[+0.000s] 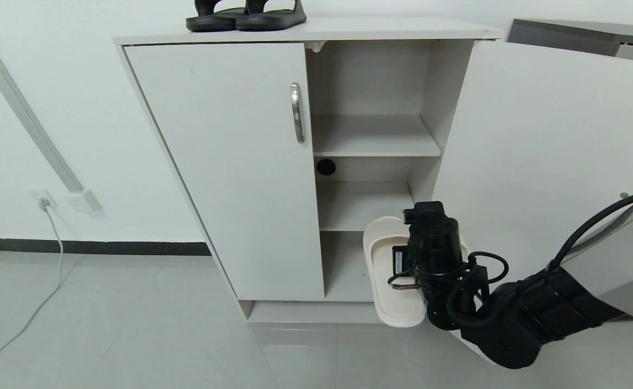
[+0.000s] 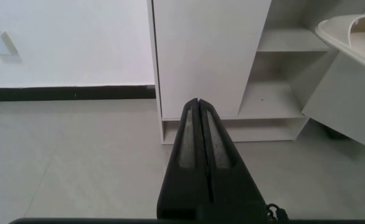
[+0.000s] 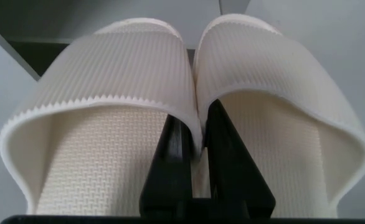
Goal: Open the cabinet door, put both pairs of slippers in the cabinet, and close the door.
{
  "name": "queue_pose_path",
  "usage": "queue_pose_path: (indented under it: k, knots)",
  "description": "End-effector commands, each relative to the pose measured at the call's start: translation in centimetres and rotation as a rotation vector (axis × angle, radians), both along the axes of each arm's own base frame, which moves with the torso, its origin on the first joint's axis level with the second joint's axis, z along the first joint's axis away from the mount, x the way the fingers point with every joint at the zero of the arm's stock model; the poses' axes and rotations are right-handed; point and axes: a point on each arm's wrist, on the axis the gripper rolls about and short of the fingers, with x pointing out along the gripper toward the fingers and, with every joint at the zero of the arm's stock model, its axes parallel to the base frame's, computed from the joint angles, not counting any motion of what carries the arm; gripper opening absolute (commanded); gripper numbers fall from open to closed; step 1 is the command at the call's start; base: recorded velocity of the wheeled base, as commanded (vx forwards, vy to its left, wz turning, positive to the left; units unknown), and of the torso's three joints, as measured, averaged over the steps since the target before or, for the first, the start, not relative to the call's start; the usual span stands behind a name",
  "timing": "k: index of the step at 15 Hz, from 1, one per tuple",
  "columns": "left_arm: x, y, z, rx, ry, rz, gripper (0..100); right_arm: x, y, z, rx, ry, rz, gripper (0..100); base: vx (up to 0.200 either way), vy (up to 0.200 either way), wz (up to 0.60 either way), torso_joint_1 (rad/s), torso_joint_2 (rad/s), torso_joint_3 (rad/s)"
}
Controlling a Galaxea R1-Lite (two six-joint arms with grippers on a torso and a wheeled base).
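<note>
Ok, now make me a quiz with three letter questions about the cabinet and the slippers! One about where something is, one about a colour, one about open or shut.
1. Where are the black slippers compared with the cabinet?
A on top of it
B inside it
C underneath it

2. The held pair in the right gripper is:
A black
B white
C blue

3. The cabinet's right door is:
A open
B shut
C taken off

Answers:
1 A, they sit on its top board.
2 B, both look creamy white.
3 A, it is swung out and the inside shows.
</note>
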Motion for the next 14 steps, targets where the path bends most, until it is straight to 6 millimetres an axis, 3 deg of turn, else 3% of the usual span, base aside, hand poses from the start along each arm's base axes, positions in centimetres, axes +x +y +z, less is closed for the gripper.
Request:
queue_pose_path:
  k: [1,4,9,14]
  knots:
    - [0.0,0.0,0.0,0.000,0.002,-0.001,0,-0.1,0.2,0.2,0.003,-0.005,0.006,0,0.000,0.000,0.00,0.000,0.00,0.000]
    - [0.0,0.0,0.0,0.001,0.002,0.001,0,-0.1,2.1,0.0,0.018,-0.013,0.065,0,0.000,0.000,0.00,0.000,0.00,0.000]
    - [0.0,0.0,0.0,0.001,0.002,0.001,0,2.0,5.0,-1.4,0.045,-0.025,0.114,0,0.000,0.000,0.00,0.000,0.00,0.000]
    - [0.0,0.0,0.0,-0.002,0.002,0.001,0,2.2,5.2,-1.5,0.049,-0.023,0.129,0,0.000,0.000,0.00,0.000,0.00,0.000]
